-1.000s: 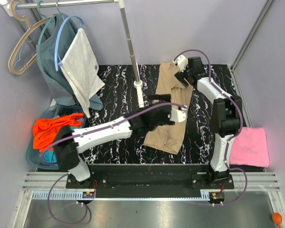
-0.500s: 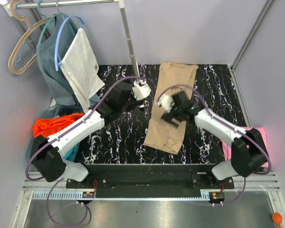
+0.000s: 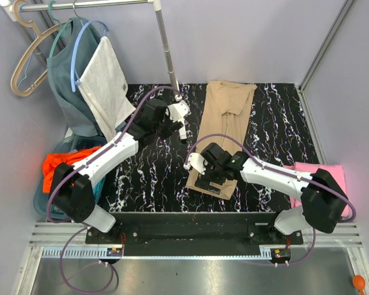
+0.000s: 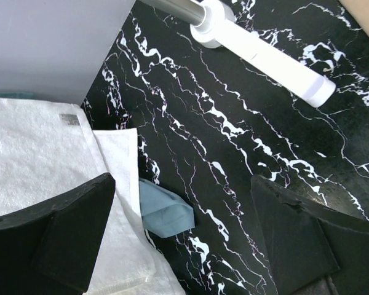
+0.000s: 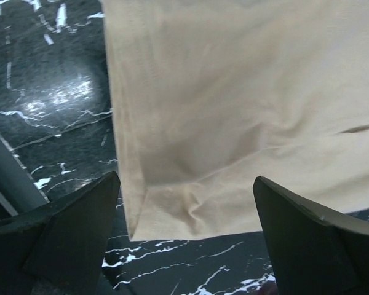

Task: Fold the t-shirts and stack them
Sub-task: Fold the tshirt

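Tan t-shirt, a long strip, mid-fold: right gripper, fingers wide and empty, hovers over its near hem, which probably needs pinching next; left gripper likewise wide.

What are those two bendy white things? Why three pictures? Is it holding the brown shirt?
They are two robot arms with pincher hands. One picture looks down from above; the other two come from little cameras on each wrist. On the black table lies a tan t-shirt, with a pink t-shirt at the right side. An orange t-shirt sits in a basket on the left. The right gripper hangs open over the tan shirt's bottom edge; the left gripper is open over the table. Nothing is held.
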